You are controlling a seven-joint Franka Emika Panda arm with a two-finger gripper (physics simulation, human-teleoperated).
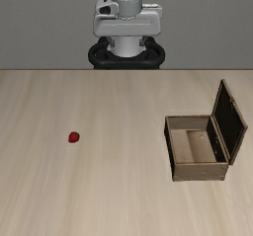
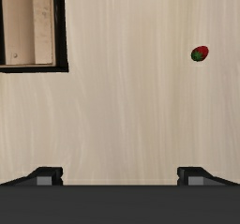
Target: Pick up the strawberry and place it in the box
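Partly, the arm (image 1: 126,23) is being cut off by the exterior view's upper edge, and the open wooden box (image 1: 198,171) is being clipped by the wrist view's border. The gripper (image 2: 120,176) is being held spread wide, empty. The strawberry (image 1: 73,137) is being supported by the table (image 1: 119,196), well apart from the box

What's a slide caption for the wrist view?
Open gripper hovers over the wooden table, with the strawberry and the open box lying far apart beyond its fingertips.
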